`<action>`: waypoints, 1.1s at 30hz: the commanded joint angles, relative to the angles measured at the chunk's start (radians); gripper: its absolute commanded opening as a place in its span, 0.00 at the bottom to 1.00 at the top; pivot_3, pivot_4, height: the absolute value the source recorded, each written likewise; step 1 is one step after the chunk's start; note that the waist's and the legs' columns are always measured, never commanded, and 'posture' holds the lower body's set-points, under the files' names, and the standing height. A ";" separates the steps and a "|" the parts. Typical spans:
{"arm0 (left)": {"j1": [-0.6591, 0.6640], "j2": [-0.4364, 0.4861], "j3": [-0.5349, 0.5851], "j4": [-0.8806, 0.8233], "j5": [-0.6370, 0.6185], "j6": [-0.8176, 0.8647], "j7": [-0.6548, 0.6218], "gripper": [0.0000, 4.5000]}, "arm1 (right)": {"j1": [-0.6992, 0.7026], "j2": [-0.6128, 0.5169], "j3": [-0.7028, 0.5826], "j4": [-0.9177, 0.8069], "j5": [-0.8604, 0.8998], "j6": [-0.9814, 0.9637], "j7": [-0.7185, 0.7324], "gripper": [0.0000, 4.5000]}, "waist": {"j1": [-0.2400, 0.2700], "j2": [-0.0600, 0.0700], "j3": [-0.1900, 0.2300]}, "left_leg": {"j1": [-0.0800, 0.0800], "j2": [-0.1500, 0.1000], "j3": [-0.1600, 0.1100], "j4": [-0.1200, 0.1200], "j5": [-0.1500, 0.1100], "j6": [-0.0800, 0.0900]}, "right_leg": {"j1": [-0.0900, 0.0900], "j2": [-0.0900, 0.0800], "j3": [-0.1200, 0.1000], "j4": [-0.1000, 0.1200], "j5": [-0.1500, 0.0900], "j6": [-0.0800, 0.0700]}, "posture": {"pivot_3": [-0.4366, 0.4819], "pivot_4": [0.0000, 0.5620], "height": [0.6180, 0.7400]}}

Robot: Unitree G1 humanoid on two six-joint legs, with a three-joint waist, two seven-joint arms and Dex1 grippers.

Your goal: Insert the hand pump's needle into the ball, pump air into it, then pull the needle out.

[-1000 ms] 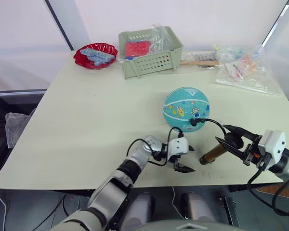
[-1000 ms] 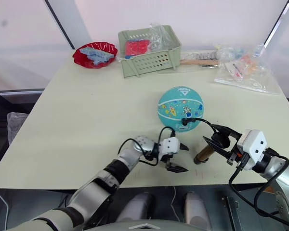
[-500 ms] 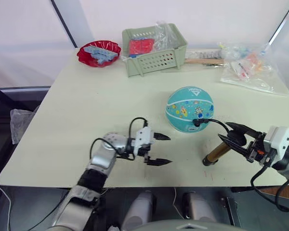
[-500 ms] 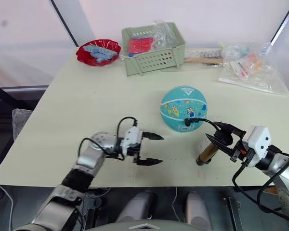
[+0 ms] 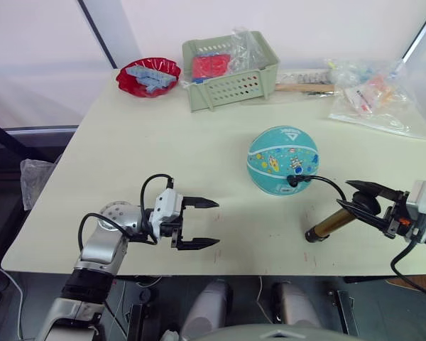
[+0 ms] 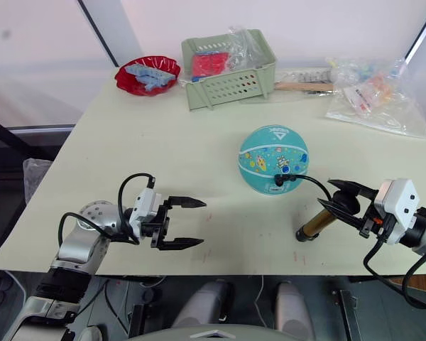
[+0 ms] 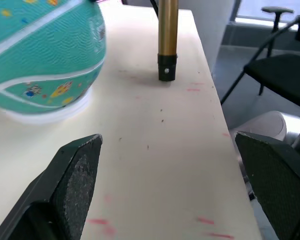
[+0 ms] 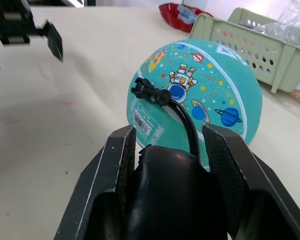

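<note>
Now the left gripper (image 5: pixel 204 223) sits much further left than a second ago: back then it was near the ball and the pump's base, now it hovers over bare table (image 5: pixel 163 149) near the near edge, well apart from both. Its fingers are spread wide, holding nothing. The right gripper (image 5: pixel 355 199) has barely changed place; it stays clenched on the black top of the hand pump (image 5: pixel 331 223), fingers on either side of the cap. The pump is tilted, its bronze cylinder slanting down to the left with the lower black cap touching the table, just near-right of the ball (image 5: pixel 282 160). The ball rests in the same spot on the table, right of centre. The thin black hose (image 5: pixel 325 180) arcs from the pump top to the needle (image 5: pixel 294 180), whose black fitting is seated against the ball's near-right side, as before.

Writing: the ball carries a white triangle logo (image 5: pixel 290 134) with small lettering above it, too small to read. In the right wrist view a white barcode sticker (image 8: pixel 142 127) shows on the ball below the fitting, plus an astronaut print; no text legible.

Far side of the table: red dish (image 5: pixel 148 76) with blue pieces, green basket (image 5: pixel 231 69) with a red item, clear plastic bags (image 5: pixel 376 96) at far right.
</note>
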 commanded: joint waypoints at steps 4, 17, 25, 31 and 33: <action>0.004 0.017 0.041 -0.029 -0.048 -0.012 -0.029 1.00 | -0.044 -0.047 -0.088 0.008 0.000 -0.002 0.021 0.36 | -0.010 0.001 0.001 | 0.000 0.000 0.001 -0.001 0.000 -0.001 | -0.001 0.000 0.001 0.001 0.000 0.000 | 0.48 0.27 0.97; 0.035 0.024 0.058 -0.051 -0.066 -0.046 -0.060 1.00 | -0.183 -0.074 -0.025 0.234 -0.288 -0.323 0.040 0.36 | -0.010 0.002 0.002 | 0.000 0.000 0.006 -0.001 0.002 -0.004 | -0.002 0.001 0.003 0.001 0.000 0.000 | 0.48 0.27 0.97; 0.040 0.030 0.066 -0.072 -0.071 -0.037 -0.042 1.00 | -0.287 -0.079 0.038 0.364 -0.472 -0.501 -0.055 0.36 | -0.011 0.003 0.002 | 0.001 0.000 0.007 -0.001 0.003 -0.005 | -0.002 0.001 0.004 0.002 0.000 0.000 | 0.48 0.27 0.97; 0.049 0.027 0.059 -0.099 -0.070 -0.028 -0.018 1.00 | -0.310 -0.093 0.055 0.408 -0.580 -0.586 -0.133 0.36 | -0.009 0.003 0.003 | 0.001 0.000 0.007 -0.001 0.003 -0.005 | -0.002 0.001 0.005 0.002 0.000 0.000 | 0.48 0.27 0.97; 0.050 0.024 0.055 -0.106 -0.068 -0.026 -0.009 1.00 | -0.297 -0.094 0.069 0.411 -0.619 -0.632 -0.154 0.36 | -0.009 0.003 0.003 | 0.001 0.000 0.008 -0.001 0.003 -0.005 | -0.002 0.001 0.005 0.002 0.000 0.000 | 0.48 0.27 0.97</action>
